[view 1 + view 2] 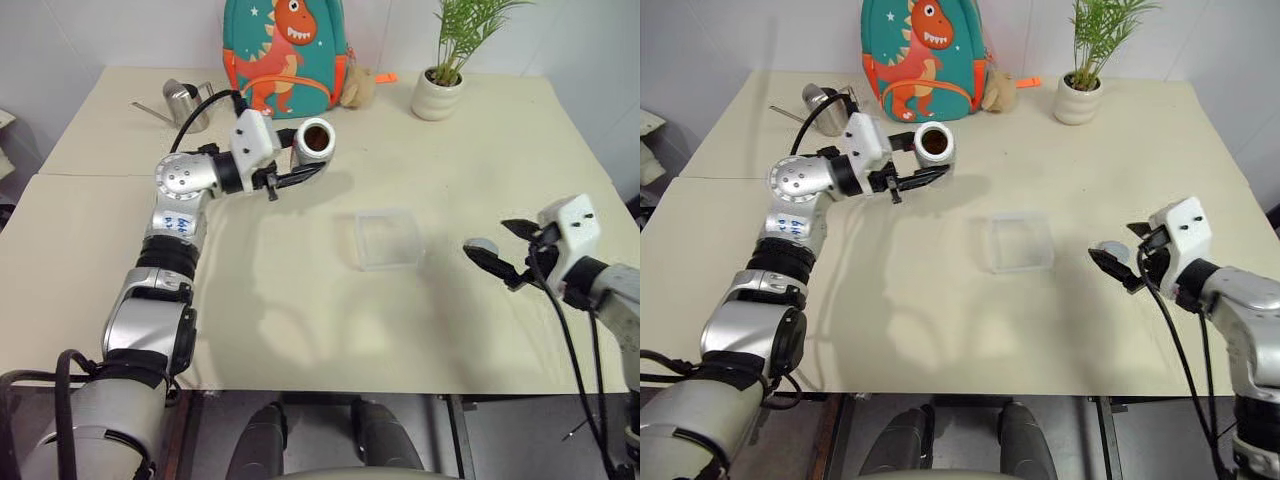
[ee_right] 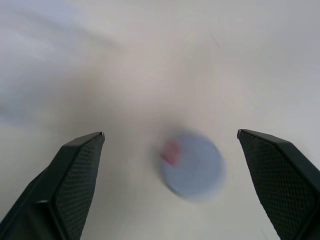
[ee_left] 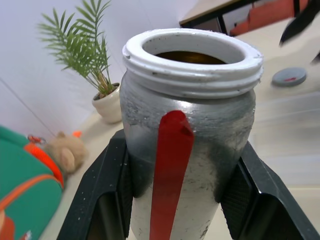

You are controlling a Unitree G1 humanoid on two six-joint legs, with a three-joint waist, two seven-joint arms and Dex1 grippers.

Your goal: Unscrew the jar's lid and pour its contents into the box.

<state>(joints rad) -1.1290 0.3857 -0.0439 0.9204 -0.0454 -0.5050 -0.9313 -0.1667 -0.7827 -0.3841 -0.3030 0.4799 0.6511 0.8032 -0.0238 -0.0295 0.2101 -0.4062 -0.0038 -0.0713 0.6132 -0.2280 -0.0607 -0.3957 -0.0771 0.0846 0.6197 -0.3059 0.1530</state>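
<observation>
My left gripper (image 1: 301, 160) is shut on the jar (image 1: 313, 140) and holds it in the air, behind and to the left of the box (image 1: 388, 238). The jar is silvery with a red stripe (image 3: 170, 165); its mouth is uncovered and tipped toward the camera, showing the brown contents (image 3: 190, 56) inside. The clear box sits on the table's middle. At the right, the grey lid (image 1: 480, 245) with its red mark lies on the table just ahead of my right gripper (image 2: 170, 134), whose fingers (image 2: 75, 175) stand wide open, apart from it.
A dinosaur backpack (image 1: 285, 55), a plush toy (image 1: 357, 87) and a steel watering can (image 1: 185, 103) stand along the table's back. A potted plant (image 1: 437, 93) is at the back right. The table's front edge (image 1: 330, 390) is close below.
</observation>
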